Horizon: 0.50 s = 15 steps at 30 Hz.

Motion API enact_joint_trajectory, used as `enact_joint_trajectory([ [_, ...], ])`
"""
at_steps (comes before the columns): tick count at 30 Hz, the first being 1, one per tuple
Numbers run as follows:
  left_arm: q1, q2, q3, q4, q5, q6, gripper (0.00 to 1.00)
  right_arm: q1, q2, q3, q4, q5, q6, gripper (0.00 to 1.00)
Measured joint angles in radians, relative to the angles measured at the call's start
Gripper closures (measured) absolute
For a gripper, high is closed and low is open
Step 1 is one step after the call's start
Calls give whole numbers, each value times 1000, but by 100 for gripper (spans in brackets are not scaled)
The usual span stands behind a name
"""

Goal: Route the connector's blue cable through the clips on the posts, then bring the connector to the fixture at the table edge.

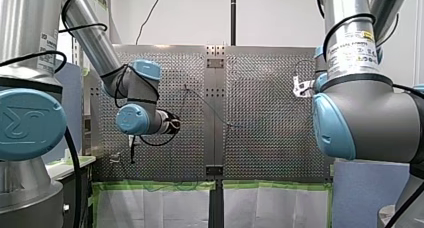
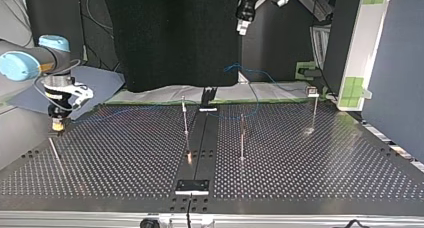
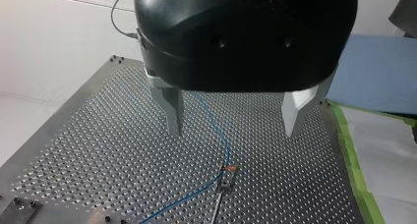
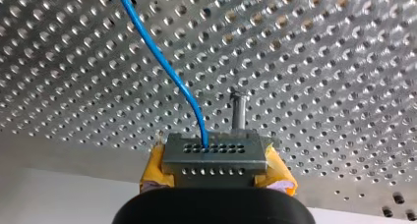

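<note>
Over the perforated table [image 2: 300,188]: hovering with my left gripper [image 3: 233,131] spread wide, holding nothing. Pinching tight, with my right gripper [image 4: 216,171] (yellow pads, near the table edge at the top view's left), the grey connector [image 4: 215,157], trailing its blue cable [image 4: 162,67].

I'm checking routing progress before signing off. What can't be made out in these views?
Top view: the blue cable is too thin and faint to trace past the posts; its route is unclear.
Left wrist view: the clip ahead of my left gripper is too small to show whether the cable sits inside.
Right wrist view: the cable leaves the connector and is cut off by the edge.
</note>
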Motion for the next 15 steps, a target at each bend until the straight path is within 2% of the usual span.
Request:
enact_joint_trajectory([
  [7,13,0,0,-9,-1,10,0,-13,1,-19,11,-58,3,100],
  [15,23,0,0,-20,0,17,0,-21,5,-19,-6,-125,14,100],
])
